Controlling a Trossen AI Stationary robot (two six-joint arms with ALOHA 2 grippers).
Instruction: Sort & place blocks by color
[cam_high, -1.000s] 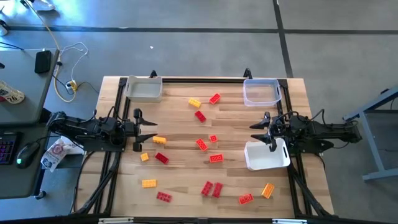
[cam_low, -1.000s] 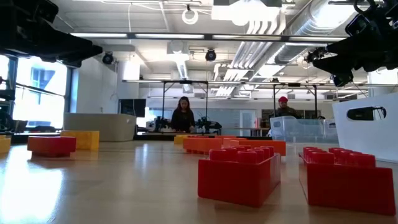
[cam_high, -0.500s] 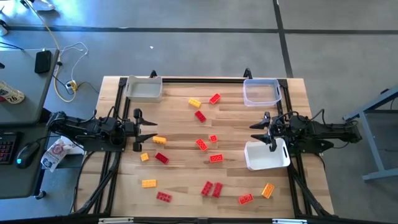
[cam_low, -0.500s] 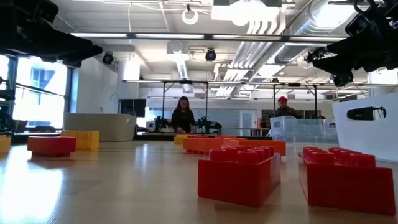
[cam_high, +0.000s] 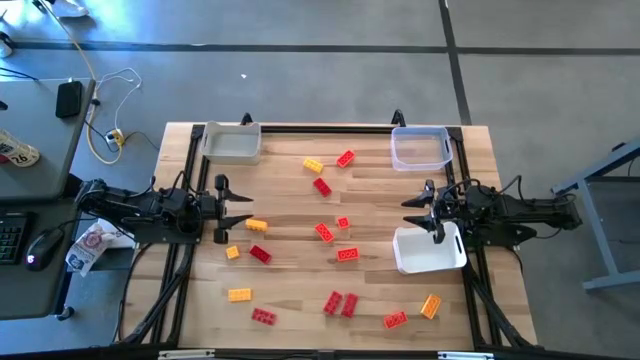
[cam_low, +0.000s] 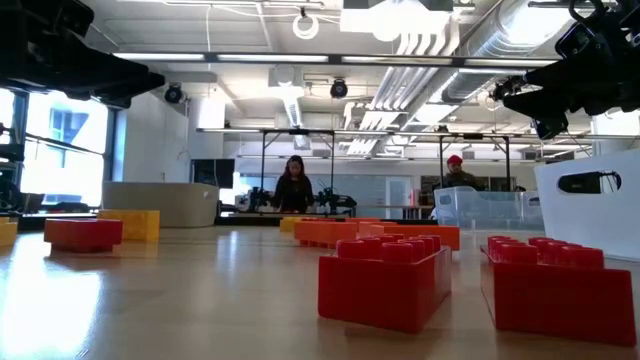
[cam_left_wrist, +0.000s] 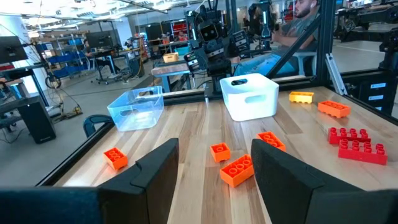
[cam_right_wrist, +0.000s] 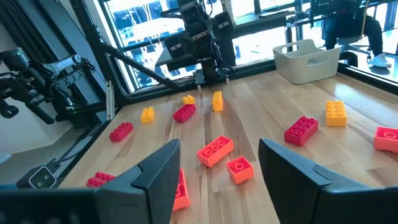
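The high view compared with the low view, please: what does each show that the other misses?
Only the high view shows both whole arms, left arm and right arm, plus the keyboard at the left edge. Only the low view shows two people in the room behind. Both show scattered blocks and the clear tray.

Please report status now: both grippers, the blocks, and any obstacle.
Left gripper open, empty, left edge. Right gripper open, empty, beside white tray. Blocks scattered on the table, none sorted. No obstacle.

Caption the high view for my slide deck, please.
Both open grippers wait at the table's sides; blocks lie scattered between three trays.
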